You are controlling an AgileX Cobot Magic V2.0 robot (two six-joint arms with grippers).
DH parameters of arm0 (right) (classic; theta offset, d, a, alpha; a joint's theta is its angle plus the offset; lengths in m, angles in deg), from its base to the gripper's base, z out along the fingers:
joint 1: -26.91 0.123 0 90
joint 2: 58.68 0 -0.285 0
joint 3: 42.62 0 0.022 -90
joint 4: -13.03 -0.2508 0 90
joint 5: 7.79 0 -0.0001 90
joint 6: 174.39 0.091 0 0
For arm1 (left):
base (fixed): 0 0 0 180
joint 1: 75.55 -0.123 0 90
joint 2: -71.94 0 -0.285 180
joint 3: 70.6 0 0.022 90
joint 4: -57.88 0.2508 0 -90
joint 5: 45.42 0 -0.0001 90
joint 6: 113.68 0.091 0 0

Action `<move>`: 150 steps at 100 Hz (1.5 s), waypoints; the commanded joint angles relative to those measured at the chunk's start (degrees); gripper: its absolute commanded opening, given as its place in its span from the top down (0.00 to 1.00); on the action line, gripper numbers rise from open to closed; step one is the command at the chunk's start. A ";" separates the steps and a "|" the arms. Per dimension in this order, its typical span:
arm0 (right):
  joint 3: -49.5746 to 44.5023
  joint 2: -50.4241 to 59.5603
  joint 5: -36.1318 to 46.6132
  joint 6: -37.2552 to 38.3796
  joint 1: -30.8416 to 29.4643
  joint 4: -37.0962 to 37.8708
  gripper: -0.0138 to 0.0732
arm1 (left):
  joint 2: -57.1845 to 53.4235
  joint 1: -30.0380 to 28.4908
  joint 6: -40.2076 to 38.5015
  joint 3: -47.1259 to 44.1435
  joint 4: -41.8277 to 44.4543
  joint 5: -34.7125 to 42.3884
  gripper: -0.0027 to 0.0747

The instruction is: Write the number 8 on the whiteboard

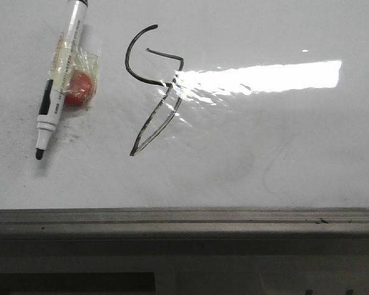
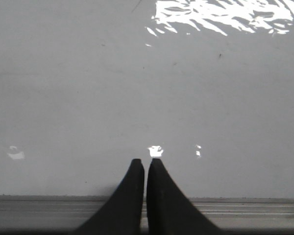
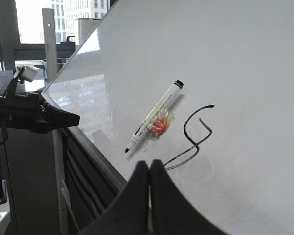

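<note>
The number 8 [image 1: 152,86] is a thin black line on the whiteboard [image 1: 283,141]: a curved hook above a narrow pointed loop. It also shows in the right wrist view [image 3: 196,134]. A white marker [image 1: 60,77] with a red blob taped to it sticks to the board left of the figure, uncapped tip down; it also shows in the right wrist view [image 3: 154,122]. My left gripper [image 2: 145,161] is shut and empty over bare board near the ledge. My right gripper [image 3: 148,162] is shut and empty, near the loop's lower end. Neither gripper shows in the front view.
A grey metal ledge [image 1: 184,222] runs along the board's lower edge. A bright glare [image 1: 258,77] lies right of the figure. In the right wrist view the other arm [image 3: 34,115] reaches in at the left, with windows and buildings behind.
</note>
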 commanded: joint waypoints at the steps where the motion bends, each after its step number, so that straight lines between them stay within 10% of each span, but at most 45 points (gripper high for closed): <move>1: 1.51 -0.51 4.44 -0.30 0.03 0.25 0.91 | -1.79 -0.13 -0.58 -1.89 -0.60 2.38 0.99; 37: 0.94 -0.61 4.69 -0.30 -1.38 0.02 0.91 | -1.79 -0.13 -0.58 -1.89 -0.60 2.38 0.99; 110: -8.38 -1.23 -0.06 -0.30 -37.03 -2.34 0.91 | -1.79 -0.13 -0.58 -1.89 -0.60 2.38 0.99; 150: -8.38 9.90 -8.82 -0.30 -44.31 -2.34 0.91 | -1.68 -0.13 -0.58 -1.79 -0.88 2.38 0.99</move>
